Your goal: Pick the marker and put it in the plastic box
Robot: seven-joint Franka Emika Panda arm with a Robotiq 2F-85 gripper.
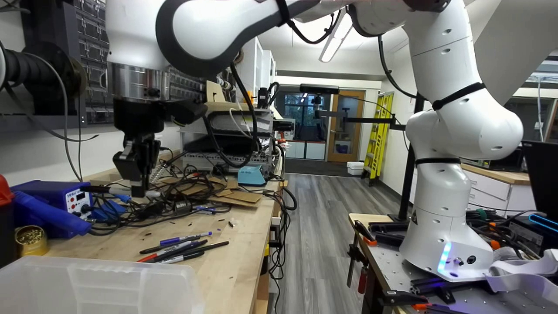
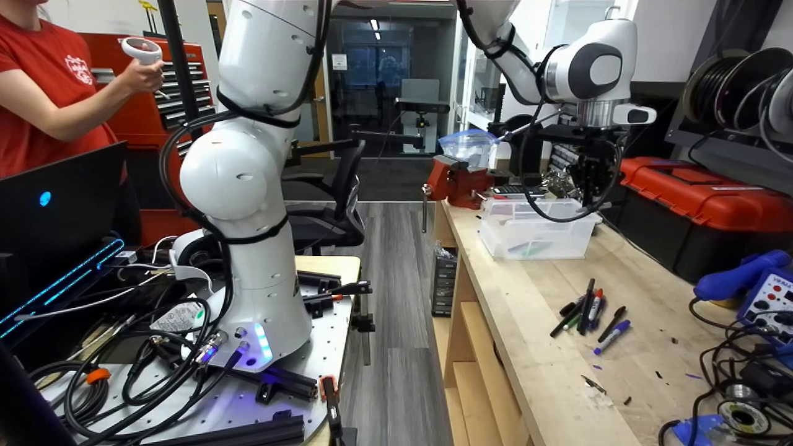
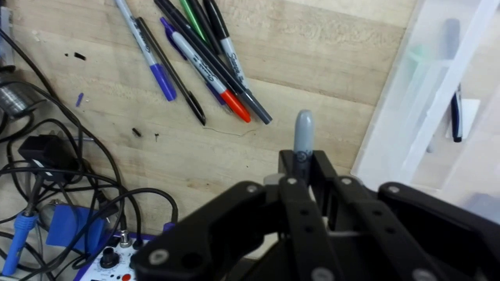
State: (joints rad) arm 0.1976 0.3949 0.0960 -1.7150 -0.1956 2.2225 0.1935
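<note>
While I look down through the wrist view, I see one claw (image 3: 304, 162) with one marker (image 3: 304, 128) in it. Its two fingers (image 3: 286, 162) are close together and press on the marker from both sides. The grey end pokes out past the tips. The marker is up off the bench (image 3: 250, 156), and in the wrist view the rim of the one plastic box (image 3: 384, 128) is to its right. Through the box's cloudy sides I see one green thing (image 3: 417, 56) and one dark pen (image 3: 456, 117); the rest is too blurry to count. On the bench I count at least seven pens and markers (image 3: 213, 60), some crossed, so I can't be sure of them all. One has a red cap (image 3: 235, 105). In an exterior view there is one red and black toolbox (image 2: 725, 210).
</note>
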